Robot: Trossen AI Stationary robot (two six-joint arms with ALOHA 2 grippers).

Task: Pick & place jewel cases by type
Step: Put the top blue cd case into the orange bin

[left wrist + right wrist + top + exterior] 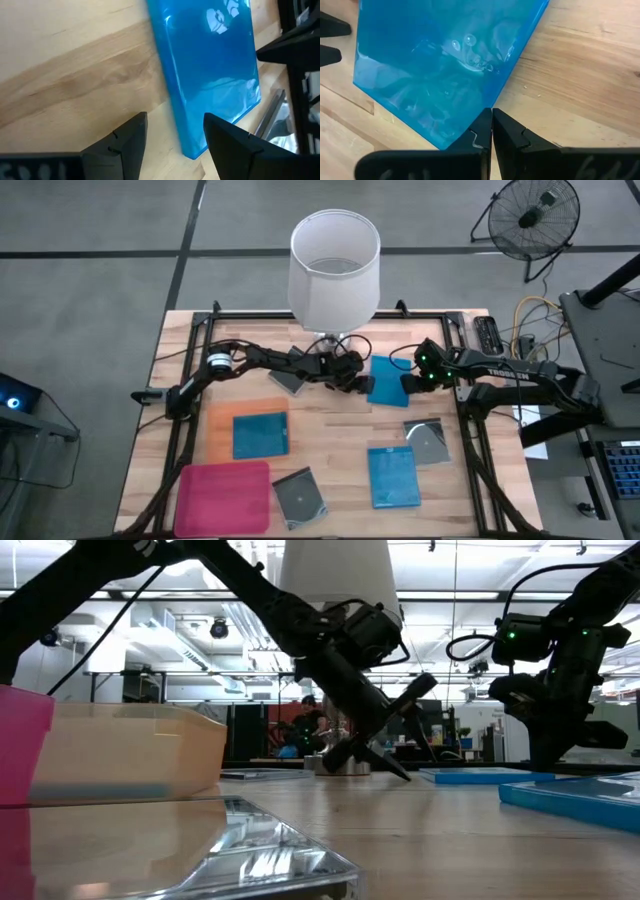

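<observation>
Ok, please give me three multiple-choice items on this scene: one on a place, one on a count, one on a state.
1. Which tray holds a blue jewel case? A. orange tray B. magenta tray C. neither
2. How many blue jewel cases show? A. two B. three C. four
3. The right gripper's fingers are: A. wide open B. shut C. closed on a grey case
Key: 1 A, one blue case lies inside it; 2 B, two more lie on the wood; 3 B, the fingertips meet.

Wooden table (jewel cases, trays) bears lamp.
</observation>
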